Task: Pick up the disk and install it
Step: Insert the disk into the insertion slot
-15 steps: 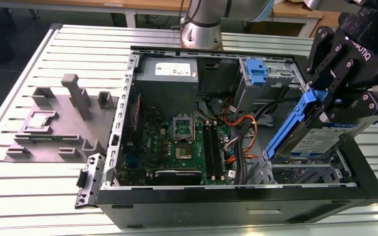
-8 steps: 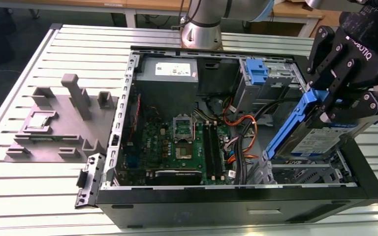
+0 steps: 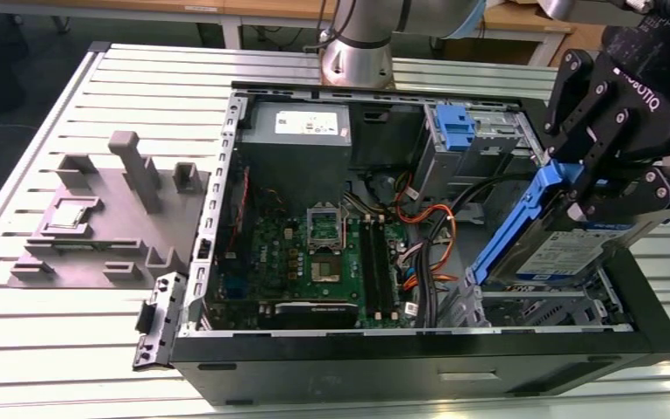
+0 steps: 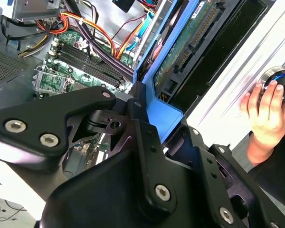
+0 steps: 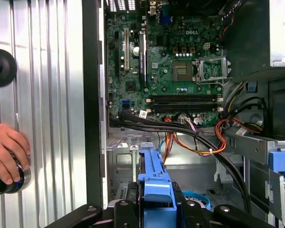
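Observation:
The disk (image 3: 568, 250) is a silver-grey drive with a white-and-blue label and blue carrier rails. It hangs tilted over the open computer case (image 3: 428, 358), at the exterior view's right. My black gripper (image 3: 597, 188) is shut on its upper end. Below the disk lies the metal drive cage (image 3: 533, 307). In the second wrist view the disk (image 4: 190, 47) shows its green board and connector, with the gripper (image 4: 147, 109) clamped on its blue rail. The first wrist view has the blue carrier (image 5: 156, 183) between the fingers (image 5: 126, 209), above the cage floor.
Inside the case are the motherboard (image 3: 311, 253), orange and black cables (image 3: 428, 236), a grey power supply (image 3: 300, 127) and a fixed blue bracket (image 3: 457, 131). A grey fixture (image 3: 102, 218) stands on the slatted table. A person's hand (image 5: 7, 154) rests on a round knob beside the case.

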Robot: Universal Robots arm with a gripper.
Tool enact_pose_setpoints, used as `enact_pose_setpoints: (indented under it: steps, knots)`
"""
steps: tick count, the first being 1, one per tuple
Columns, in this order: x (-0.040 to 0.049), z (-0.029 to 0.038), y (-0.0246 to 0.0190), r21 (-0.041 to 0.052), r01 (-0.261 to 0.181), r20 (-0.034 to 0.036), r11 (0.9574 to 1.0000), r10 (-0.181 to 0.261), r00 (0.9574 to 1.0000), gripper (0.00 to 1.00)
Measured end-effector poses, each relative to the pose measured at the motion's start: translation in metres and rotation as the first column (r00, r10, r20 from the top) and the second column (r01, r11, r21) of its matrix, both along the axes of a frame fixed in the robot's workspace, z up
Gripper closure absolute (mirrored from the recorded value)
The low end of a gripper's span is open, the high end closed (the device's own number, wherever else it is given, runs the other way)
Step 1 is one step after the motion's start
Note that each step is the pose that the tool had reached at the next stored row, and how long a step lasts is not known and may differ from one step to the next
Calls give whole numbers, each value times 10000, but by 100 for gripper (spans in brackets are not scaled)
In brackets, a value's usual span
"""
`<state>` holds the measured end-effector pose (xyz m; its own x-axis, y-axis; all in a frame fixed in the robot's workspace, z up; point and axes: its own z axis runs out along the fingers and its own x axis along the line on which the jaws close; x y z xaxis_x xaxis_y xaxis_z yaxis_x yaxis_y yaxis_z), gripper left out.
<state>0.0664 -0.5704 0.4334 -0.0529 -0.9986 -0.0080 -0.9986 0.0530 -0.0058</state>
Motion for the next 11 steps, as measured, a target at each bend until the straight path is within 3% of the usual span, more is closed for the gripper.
enact_pose_setpoints:
  steps: [11]
  knots:
    - [0,-78,0,1,-3,-6,10000,3,10000,63]
